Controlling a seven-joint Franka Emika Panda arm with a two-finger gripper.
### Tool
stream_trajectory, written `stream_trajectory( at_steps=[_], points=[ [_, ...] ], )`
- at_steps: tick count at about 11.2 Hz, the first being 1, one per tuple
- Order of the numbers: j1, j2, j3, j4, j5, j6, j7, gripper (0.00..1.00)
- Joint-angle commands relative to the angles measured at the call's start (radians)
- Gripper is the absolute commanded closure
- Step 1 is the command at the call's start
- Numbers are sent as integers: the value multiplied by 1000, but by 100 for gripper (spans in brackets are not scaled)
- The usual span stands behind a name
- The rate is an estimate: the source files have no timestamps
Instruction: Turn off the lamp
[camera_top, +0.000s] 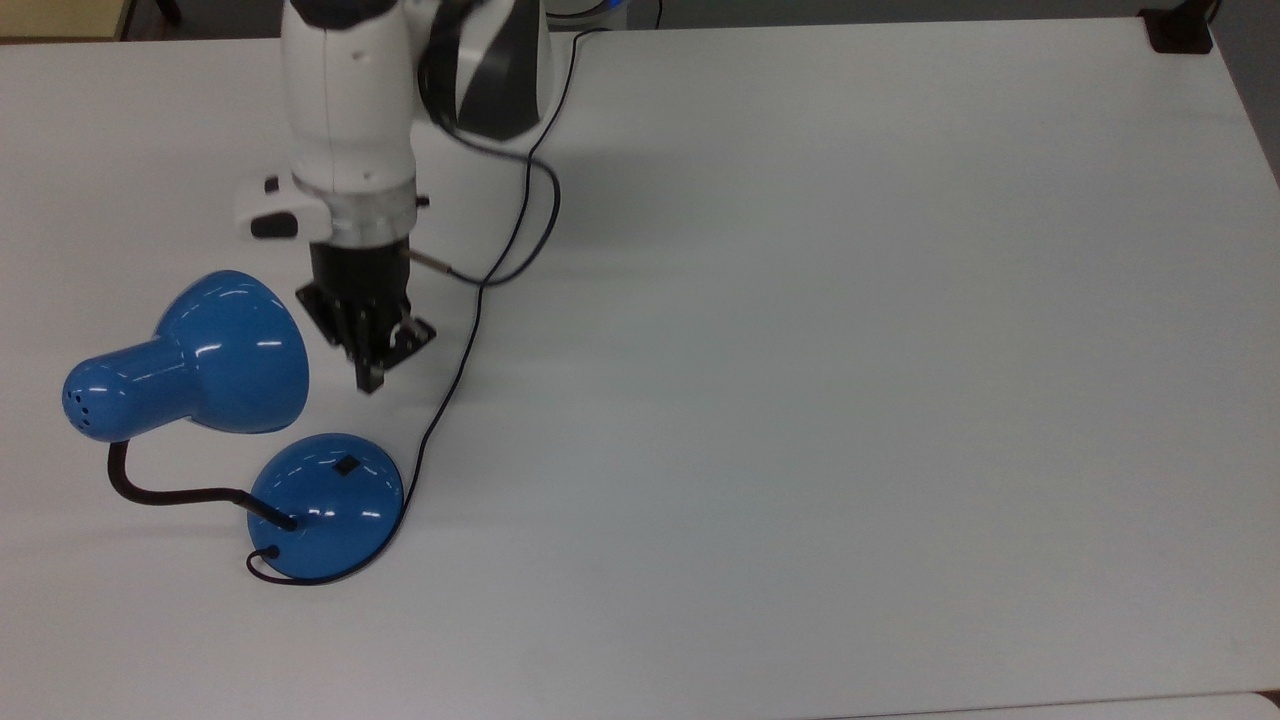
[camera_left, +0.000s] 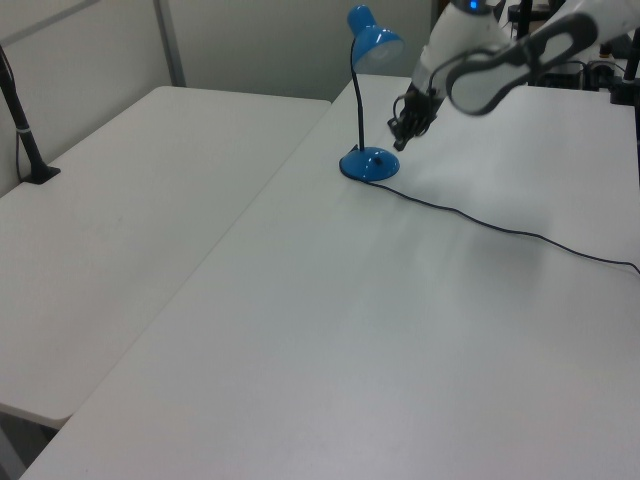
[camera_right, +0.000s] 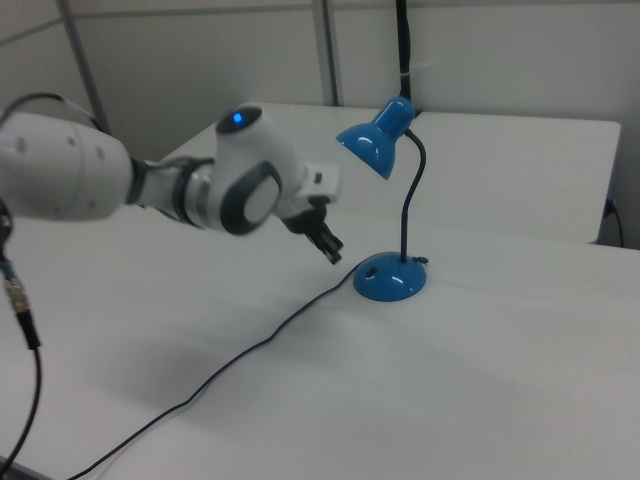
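The blue lamp (camera_top: 325, 505) stands at the top view's lower left. Its bell shade (camera_top: 200, 355) hangs over the table on a bent black gooseneck (camera_top: 165, 492). A small black switch (camera_top: 347, 465) lies uncovered on the domed base. My gripper (camera_top: 369, 380) hovers above the table just beyond the base, apart from it, fingers shut and holding nothing. In the left view the gripper (camera_left: 400, 140) hangs up and to the right of the base (camera_left: 368, 163). In the right view the gripper (camera_right: 333, 252) is left of the base (camera_right: 390, 278). I cannot tell whether the bulb is lit.
The lamp's black cord (camera_top: 440, 410) runs from the base past my gripper toward the arm, then across the table (camera_left: 500, 228). A second white table (camera_left: 120, 230) adjoins on the left view's left, with a black post (camera_left: 25, 130). A black block (camera_top: 1180, 30) sits at the top view's upper right corner.
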Motion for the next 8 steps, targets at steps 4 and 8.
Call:
stream_trajectory(
  at_steps=[4, 8],
  points=[
    [14, -361, 63, -44, 16, -699, -152, 37],
    [94, -402, -8, 19, 73, -832, -361, 0]
  ],
)
